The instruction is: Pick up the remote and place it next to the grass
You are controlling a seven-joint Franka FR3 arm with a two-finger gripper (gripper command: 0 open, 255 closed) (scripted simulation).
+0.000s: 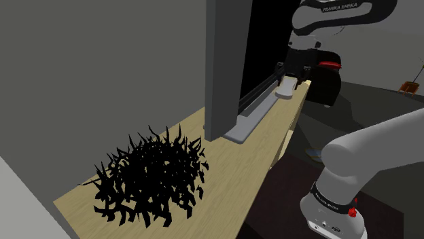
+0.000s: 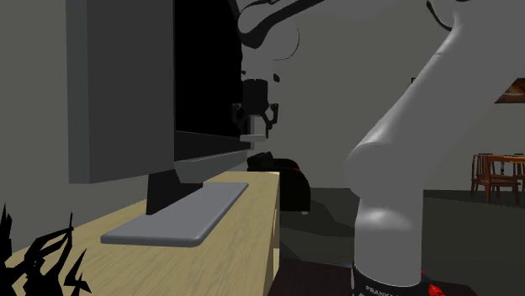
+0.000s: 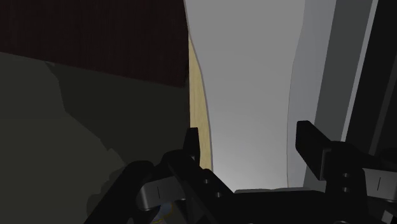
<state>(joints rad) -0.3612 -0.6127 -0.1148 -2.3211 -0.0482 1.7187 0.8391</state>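
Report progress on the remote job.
Done: the end effector is at the far end of the table, its fingers clasped on the remote. In hand: the remote looks lifted just clear of the table. Left: carry it past the screen to the grass at the near end and set it down beside it.

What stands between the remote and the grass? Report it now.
The television's grey base lies on the table between the remote, clasped in the end effector, and the grass. The bare table strip beside the base looks like a free way round.
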